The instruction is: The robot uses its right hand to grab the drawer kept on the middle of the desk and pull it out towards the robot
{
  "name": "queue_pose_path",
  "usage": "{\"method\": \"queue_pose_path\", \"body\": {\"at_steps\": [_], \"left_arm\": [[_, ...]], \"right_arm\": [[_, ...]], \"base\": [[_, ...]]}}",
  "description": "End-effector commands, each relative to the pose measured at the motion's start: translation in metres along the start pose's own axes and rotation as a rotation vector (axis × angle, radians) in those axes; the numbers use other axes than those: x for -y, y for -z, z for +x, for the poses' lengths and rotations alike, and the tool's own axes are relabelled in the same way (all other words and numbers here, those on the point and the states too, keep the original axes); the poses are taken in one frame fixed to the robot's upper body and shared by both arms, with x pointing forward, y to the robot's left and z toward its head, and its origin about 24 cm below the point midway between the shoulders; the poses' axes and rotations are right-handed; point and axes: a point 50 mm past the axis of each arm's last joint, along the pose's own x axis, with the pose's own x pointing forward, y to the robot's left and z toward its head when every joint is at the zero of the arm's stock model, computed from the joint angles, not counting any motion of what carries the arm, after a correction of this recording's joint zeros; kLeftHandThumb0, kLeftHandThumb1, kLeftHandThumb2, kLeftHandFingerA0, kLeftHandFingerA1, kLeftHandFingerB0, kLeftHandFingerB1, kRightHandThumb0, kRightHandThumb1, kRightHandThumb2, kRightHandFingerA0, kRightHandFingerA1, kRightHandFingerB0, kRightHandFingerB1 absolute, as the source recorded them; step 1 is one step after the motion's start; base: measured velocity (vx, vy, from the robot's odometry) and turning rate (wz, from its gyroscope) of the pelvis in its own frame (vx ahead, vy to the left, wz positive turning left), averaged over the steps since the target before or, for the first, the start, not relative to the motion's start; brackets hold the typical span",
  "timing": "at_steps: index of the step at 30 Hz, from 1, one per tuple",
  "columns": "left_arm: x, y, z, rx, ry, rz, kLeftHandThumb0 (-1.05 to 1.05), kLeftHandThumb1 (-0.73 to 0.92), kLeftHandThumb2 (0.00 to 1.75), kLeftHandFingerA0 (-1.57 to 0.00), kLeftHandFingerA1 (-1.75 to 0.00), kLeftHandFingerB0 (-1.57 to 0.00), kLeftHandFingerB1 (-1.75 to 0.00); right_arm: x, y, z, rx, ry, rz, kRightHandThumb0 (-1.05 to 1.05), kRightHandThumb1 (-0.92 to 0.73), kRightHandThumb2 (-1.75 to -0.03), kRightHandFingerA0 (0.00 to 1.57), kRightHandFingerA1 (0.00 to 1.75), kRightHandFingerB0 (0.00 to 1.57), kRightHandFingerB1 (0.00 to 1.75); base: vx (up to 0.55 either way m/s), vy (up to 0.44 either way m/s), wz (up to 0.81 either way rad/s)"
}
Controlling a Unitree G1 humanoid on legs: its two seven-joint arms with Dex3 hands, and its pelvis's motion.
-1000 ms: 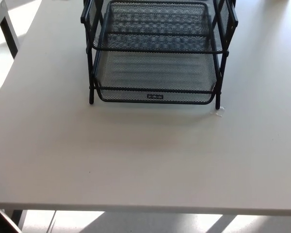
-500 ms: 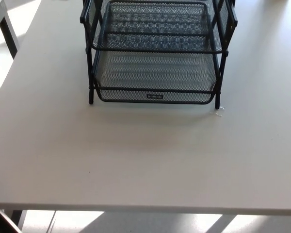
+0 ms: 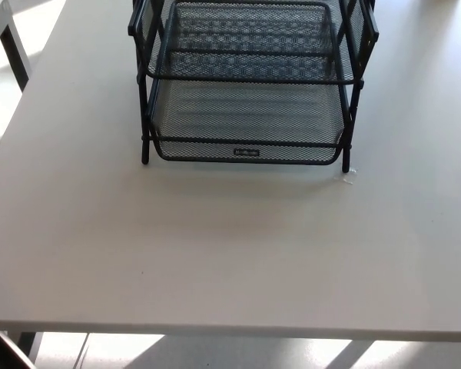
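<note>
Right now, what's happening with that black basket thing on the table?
Nothing is touching it at this moment. The black mesh drawer rack stands at the far middle of the white desk, with its lower drawer sitting between the rack's legs and an upper tray above it. Neither robot hand is in view, so the pulling has not started. A tiny white scrap lies by the rack's front right leg.

A pale counter fills most of the view. Sunlit floor shows beneath its near edge, and what may be another table's leg stands far left.
</note>
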Motion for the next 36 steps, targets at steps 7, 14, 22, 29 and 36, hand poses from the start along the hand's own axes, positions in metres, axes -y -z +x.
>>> {"method": "queue_pose_path", "body": {"at_steps": [7,14,22,29,36], "left_arm": [[-0.004,-0.001,0.0,0.01,0.014,0.025,-0.29,0.55,0.57,-0.81,-0.88,-0.82,-0.63],[-0.001,-0.001,-0.002,0.005,0.019,0.023,-0.29,0.55,0.57,-0.8,-0.87,-0.82,-0.62],[-0.001,-0.001,-0.002,0.021,0.013,0.021,-0.28,0.55,0.56,-0.8,-0.88,-0.82,-0.62],[-0.001,-0.002,0.0,0.032,0.012,0.022,-0.29,0.55,0.57,-0.81,-0.87,-0.82,-0.61],[-0.003,-0.003,0.002,0.03,0.016,0.022,-0.29,0.55,0.57,-0.8,-0.87,-0.82,-0.62]], "right_arm": [[-0.003,-0.069,0.0,0.198,-0.024,0.027,-0.72,-0.5,-0.84,0.21,0.48,0.14,0.42],[-0.015,-0.115,0.004,0.359,-0.017,0.134,-0.69,-0.47,-0.8,0.24,0.49,0.19,0.43],[-0.022,-0.152,0.008,0.458,0.007,0.13,-0.74,-0.48,-0.85,0.25,0.49,0.16,0.44],[-0.027,-0.197,0.01,0.554,0.021,0.21,-0.73,-0.61,-0.58,0.14,0.43,0.13,0.34],[-0.033,-0.228,0.007,0.624,0.018,0.236,-0.73,-0.6,-0.58,0.1,0.44,0.18,0.35]], "base": [[0.0,0.0,0.0],[0.0,0.0,0.0],[0.0,0.0,0.0],[0.0,0.0,0.0],[0.0,0.0,0.0]]}}
